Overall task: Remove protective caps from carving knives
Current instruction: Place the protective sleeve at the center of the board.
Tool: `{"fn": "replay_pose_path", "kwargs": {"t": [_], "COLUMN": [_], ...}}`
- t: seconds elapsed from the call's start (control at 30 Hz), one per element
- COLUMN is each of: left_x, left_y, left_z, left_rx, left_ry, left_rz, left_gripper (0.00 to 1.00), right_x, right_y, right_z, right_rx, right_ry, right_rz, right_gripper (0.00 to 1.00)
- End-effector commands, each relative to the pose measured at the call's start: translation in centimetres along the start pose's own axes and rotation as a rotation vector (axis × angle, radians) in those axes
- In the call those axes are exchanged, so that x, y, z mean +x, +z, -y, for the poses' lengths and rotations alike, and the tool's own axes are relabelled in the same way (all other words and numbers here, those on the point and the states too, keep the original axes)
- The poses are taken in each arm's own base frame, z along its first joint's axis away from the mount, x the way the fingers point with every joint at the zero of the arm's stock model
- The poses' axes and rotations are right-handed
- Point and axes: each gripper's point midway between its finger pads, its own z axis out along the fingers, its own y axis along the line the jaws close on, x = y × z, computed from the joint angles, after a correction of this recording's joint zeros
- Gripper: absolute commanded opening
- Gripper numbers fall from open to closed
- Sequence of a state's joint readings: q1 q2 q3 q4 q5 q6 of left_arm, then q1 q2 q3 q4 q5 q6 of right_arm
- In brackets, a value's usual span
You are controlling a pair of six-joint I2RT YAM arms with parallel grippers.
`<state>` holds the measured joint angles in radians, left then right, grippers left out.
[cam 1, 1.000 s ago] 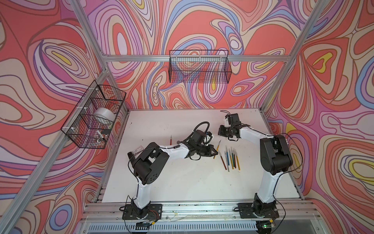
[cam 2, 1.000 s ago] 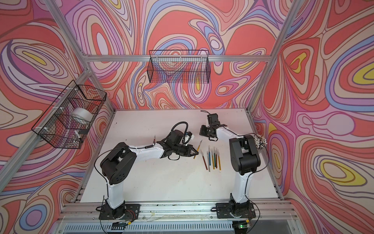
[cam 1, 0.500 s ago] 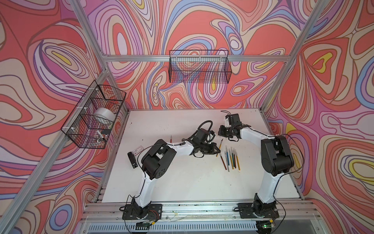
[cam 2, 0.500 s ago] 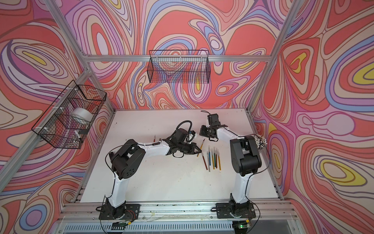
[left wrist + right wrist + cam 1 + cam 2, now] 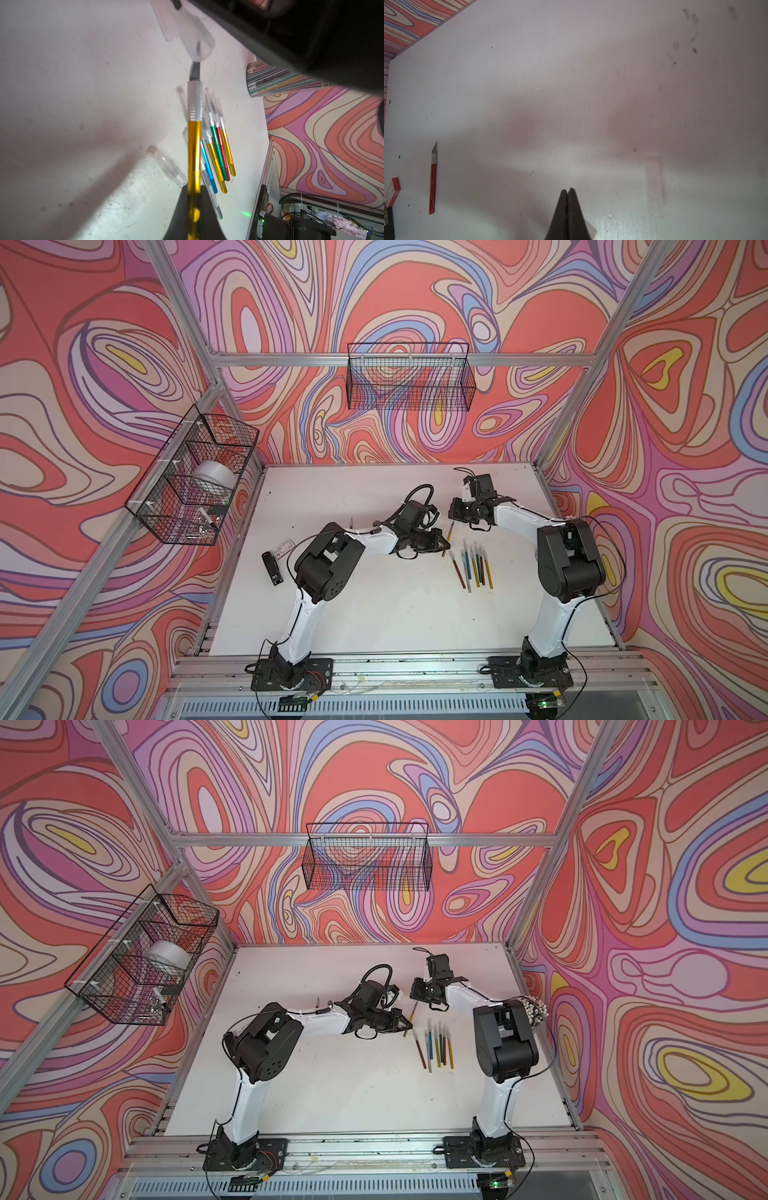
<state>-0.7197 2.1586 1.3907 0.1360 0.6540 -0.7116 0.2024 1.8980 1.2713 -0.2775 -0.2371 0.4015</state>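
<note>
**Gold knife gripped, cap at the blade tip**

The left gripper (image 5: 194, 193) is clamping the gold knife (image 5: 194, 149) by the rear of its handle, jaws closed hard on it. The knife is hanging clear of the table (image 5: 374, 614).

Left wrist view: the blade is showing bare, with only its tip sitting in the mouth of the cap (image 5: 197, 39). The cap's far end is running up to the right arm's dark body.

Neither top view is clearly showing the cap. They are showing only the knife (image 5: 448, 537) slanting between the two grippers, blade end toward the right gripper (image 5: 455, 515).

Right wrist view: the right gripper's jaws are pressing together at the tips. A whitish sliver is peeking out beside them, which reads as the cap. The gold knife is not appearing here.

The row of knives (image 5: 476, 562) is lying just beside the left gripper. The left wrist view and both top views are showing the clear caps on their blades (image 5: 212, 104).

The red knife (image 5: 433, 178) is lying alone, bare-bladed, well apart on the left arm's side.

A loose cap (image 5: 654, 187) is lying flat in the right wrist view. A clear tube (image 5: 166, 166) is lying near the left fingers. I cannot tell whether they are the same item.

A top view is catching the white-tipped sticks (image 5: 535, 1009) behind the right arm.
</note>
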Motion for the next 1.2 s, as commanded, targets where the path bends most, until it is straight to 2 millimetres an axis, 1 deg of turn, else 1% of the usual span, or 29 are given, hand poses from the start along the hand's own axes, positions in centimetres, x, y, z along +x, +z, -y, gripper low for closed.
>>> {"fn": "replay_pose_path", "kwargs": {"t": [0.0, 0.23, 0.43, 0.73, 0.9, 1.0, 1.07, 1.13, 1.17], "left_x": [-0.4, -0.7, -1.3, -1.0, -0.4, 0.5, 1.2, 1.8, 2.1], "left_y": [0.1, -0.2, -0.3, -0.5, -1.8, -3.2, -4.2, -5.2, -5.8], "left_z": [-0.4, -0.7, -0.6, -0.8, -0.9, -1.2, -1.5, -1.8, -1.9], "left_rx": [-0.004, -0.005, 0.005, 0.009, -0.004, -0.027, -0.054, -0.080, -0.092], "left_ry": [-0.021, -0.028, -0.031, -0.035, -0.025, -0.022, -0.017, -0.011, -0.012], "left_rz": [0.000, 0.010, 0.023, 0.022, 0.031, 0.036, 0.039, 0.045, 0.048], "left_gripper": [0.00, 0.00, 0.00, 0.01, 0.01, 0.01, 0.03, 0.03, 0.03], "right_x": [-0.4, -0.2, 0.2, 0.2, 0.3, 1.0, 1.7, 2.8, 3.5], "right_y": [-1.2, -1.2, -1.1, -1.2, -1.8, -2.4, -3.0, -3.2, -3.3], "right_z": [-0.3, -0.1, 0.0, 0.2, 0.4, 1.4, 2.4, 3.3, 3.7], "right_rx": [-0.007, -0.003, -0.002, 0.010, 0.029, 0.083, 0.138, 0.175, 0.196], "right_ry": [-0.007, -0.007, -0.009, -0.012, -0.031, -0.042, -0.039, -0.034, -0.025], "right_rz": [0.021, 0.019, 0.010, 0.013, 0.013, 0.000, -0.008, -0.045, -0.069], "right_gripper": [0.00, 0.00, 0.00, 0.00, 0.00, 0.05, 0.08, 0.15, 0.16]}}
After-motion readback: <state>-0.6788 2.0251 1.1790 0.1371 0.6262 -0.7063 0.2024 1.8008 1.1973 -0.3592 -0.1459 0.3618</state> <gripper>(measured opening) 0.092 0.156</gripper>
